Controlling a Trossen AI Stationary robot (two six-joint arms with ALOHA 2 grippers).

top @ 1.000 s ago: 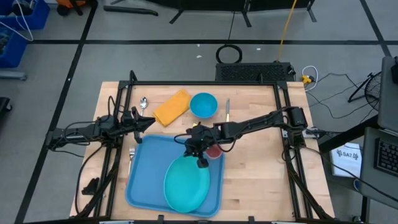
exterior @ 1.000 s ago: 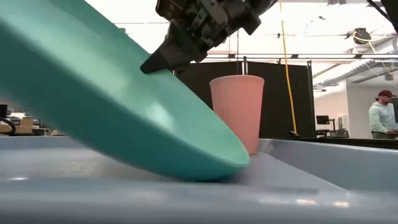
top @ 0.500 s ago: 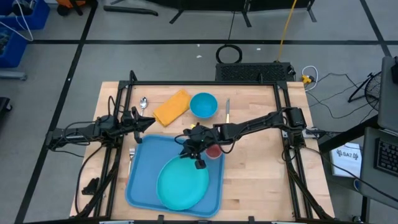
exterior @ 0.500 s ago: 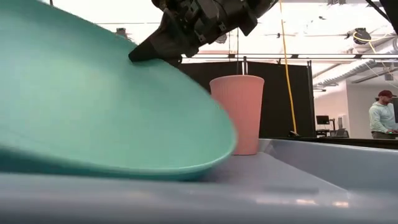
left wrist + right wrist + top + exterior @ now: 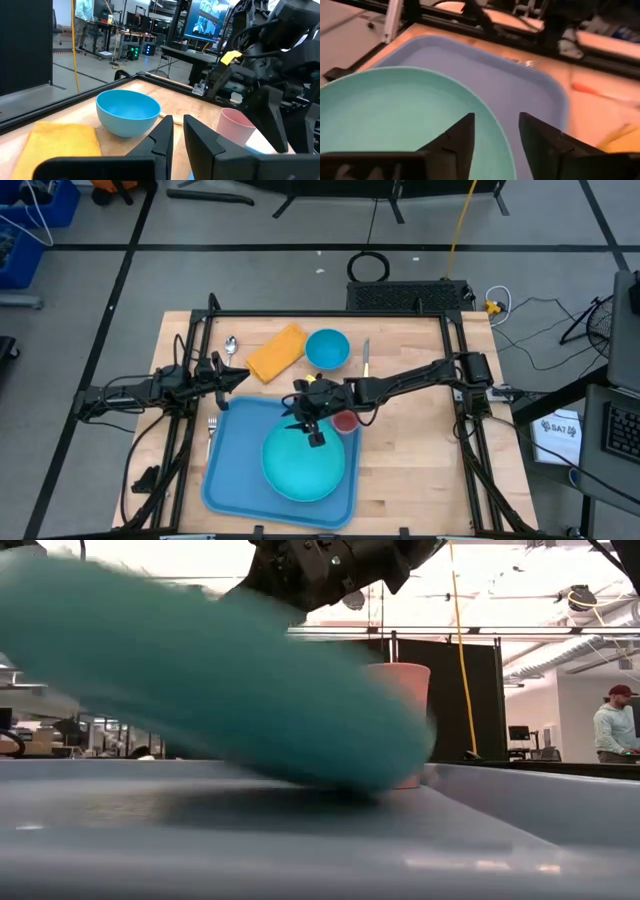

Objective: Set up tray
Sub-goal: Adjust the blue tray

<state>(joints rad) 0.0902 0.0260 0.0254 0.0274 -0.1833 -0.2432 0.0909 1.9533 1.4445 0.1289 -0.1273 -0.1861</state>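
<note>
From above, the teal plate (image 5: 303, 468) now lies flatter on the tray (image 5: 231, 450) than before, released; the right gripper (image 5: 312, 430), fingers apart, hovers over its far edge. The light-blue tray with raised rim lies below it. At table height the plate (image 5: 200, 690) is blurred. The left gripper (image 5: 178, 137) waits beside the tray, fingers nearly together.

Dark jointed arms trailing black cables; right claw (image 5: 314, 431) bears perhaps a yellow tag.
</note>
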